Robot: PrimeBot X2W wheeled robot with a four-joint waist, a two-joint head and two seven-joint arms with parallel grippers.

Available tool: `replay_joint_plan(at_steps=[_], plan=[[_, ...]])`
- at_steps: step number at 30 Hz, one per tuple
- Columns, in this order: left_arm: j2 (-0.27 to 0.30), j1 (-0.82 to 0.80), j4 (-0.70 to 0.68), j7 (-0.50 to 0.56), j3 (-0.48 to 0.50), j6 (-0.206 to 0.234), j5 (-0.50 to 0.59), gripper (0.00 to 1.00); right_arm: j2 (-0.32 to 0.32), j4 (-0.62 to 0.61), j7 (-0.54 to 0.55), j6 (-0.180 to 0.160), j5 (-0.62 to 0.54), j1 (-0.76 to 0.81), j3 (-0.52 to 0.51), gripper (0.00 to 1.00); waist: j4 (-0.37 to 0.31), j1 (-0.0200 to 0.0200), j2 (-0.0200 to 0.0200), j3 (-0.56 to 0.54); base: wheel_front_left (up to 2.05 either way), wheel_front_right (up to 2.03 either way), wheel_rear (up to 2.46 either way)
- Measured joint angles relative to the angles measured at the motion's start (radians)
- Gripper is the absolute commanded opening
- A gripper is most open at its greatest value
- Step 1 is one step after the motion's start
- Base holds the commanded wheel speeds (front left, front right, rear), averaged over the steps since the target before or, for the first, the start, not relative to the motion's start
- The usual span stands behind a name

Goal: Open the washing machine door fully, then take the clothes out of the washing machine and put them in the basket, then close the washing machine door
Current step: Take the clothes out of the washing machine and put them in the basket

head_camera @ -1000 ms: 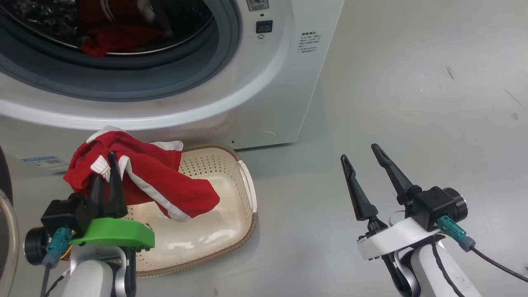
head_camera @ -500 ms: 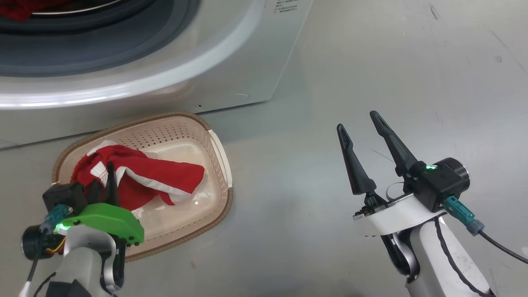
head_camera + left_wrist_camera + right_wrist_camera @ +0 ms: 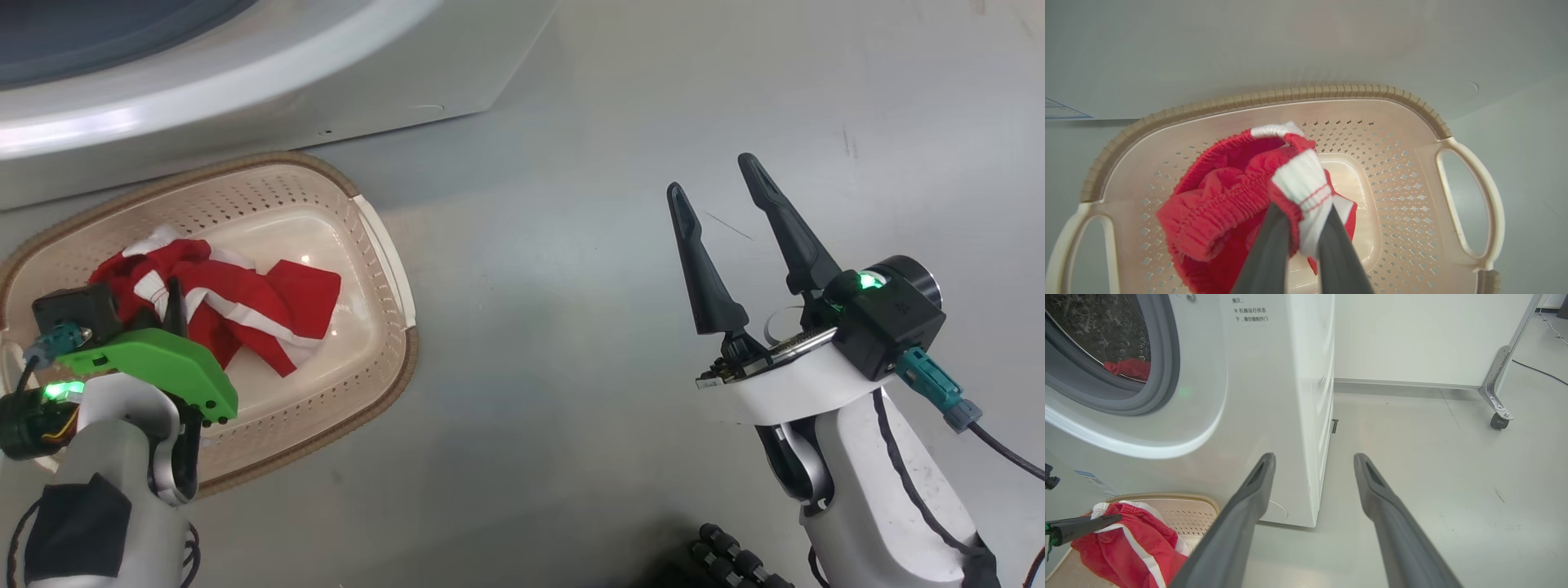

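Observation:
A red garment with white stripes (image 3: 245, 302) hangs down into the cream basket (image 3: 384, 245) on the floor in front of the white washing machine (image 3: 245, 90). My left gripper (image 3: 172, 287) is shut on its white cuff; the left wrist view shows the cuff pinched in this gripper (image 3: 1300, 212) over the basket (image 3: 1290, 93), with the elastic waistband (image 3: 1220, 204) bunched to the left. My right gripper (image 3: 710, 175) is open and holds nothing, over bare floor to the right. In the right wrist view more red clothes (image 3: 1128, 368) lie in the drum. The washing machine door is out of view.
Grey floor (image 3: 571, 327) stretches between the basket and my right arm. In the right wrist view a metal frame leg on a caster (image 3: 1496, 396) stands at the far right before a white panel, with a cable (image 3: 1535, 371) on the floor behind it.
The head camera has tilted down, so the machine has slid up the picture. My left gripper has lowered the red garment from above the basket's rim into the basket. The right gripper stays open.

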Motion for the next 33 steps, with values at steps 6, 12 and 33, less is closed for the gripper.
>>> replay_joint_plan(at_steps=[6, 12, 33], plan=[[-0.003, -0.043, 0.096, 0.016, 0.005, -0.011, -0.029, 0.00, 0.001, 0.001, 0.000, -0.008, 0.009, -0.022, 0.000, 1.00, -0.017, 0.0000, 0.0000, 0.048, 0.00, 0.00, 0.00], [-0.012, -0.083, 0.160, 0.017, 0.004, -0.027, -0.035, 0.00, 0.003, 0.003, 0.000, -0.010, 0.014, -0.034, 0.005, 1.00, -0.021, 0.0000, 0.0000, 0.062, 0.00, 0.00, 0.00], [-0.009, -0.108, 0.291, -0.130, -0.012, -0.080, -0.024, 1.00, 0.003, 0.066, 0.000, -0.017, 0.020, -0.050, 0.006, 1.00, -0.005, 0.0000, 0.0000, -0.032, 0.00, 0.00, 0.00]])
